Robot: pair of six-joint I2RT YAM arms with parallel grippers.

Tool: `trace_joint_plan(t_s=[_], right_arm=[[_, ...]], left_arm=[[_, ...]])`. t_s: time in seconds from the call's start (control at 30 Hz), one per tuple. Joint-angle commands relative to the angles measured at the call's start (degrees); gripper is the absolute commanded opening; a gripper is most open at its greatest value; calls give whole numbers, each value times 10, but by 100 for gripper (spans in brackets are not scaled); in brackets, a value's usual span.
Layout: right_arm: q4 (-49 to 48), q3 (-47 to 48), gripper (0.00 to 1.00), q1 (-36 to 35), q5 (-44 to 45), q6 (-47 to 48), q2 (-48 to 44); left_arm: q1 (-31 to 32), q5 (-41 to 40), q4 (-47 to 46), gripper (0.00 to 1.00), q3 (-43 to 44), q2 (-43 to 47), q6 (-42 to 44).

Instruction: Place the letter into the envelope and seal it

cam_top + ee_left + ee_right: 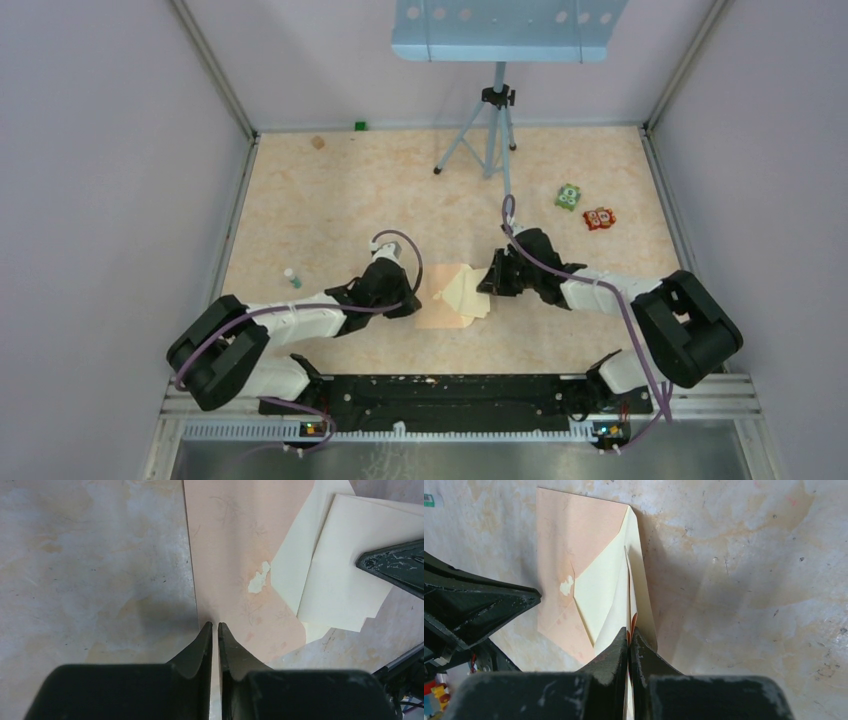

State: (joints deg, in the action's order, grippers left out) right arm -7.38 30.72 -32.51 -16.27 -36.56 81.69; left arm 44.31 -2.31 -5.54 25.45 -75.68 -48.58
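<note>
The pinkish-tan envelope (435,310) lies flat on the table between the arms, with a pale spot (258,578) at its centre. It also shows in the right wrist view (569,540). My left gripper (411,303) has its jaws closed to a thin slit at the envelope's left edge (215,625), with the edge just left of both tips. The cream letter (468,291) lies partly over the envelope's right side (345,570). My right gripper (491,281) is shut on the letter's folded edge (629,630); the sheet (606,590) fans out ahead of the jaws.
A tripod (497,130) carrying a blue perforated tray (505,25) stands at the back. A green toy (569,197) and a red toy (599,218) lie at the right. A small bottle (292,277) stands at the left. Walls enclose three sides of the table.
</note>
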Motion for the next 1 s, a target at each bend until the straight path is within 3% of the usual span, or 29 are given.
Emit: trace_joint_plan(t_s=[0.0,0.7,0.87,0.97], right_arm=[[-23,-3,0,-3,9,30,-24],[7,49,0,-3,-53,42,51],[29,58,0,-3,-44,61,52],[40,64,0,-3,-45,65,58]], left_arm=[[5,9,13,12,-11,17,-15],[33,-11,32,9,-1,34,-32],[32,-46,91,22,38,60,26],[31,-53,81,28,43,64,58]])
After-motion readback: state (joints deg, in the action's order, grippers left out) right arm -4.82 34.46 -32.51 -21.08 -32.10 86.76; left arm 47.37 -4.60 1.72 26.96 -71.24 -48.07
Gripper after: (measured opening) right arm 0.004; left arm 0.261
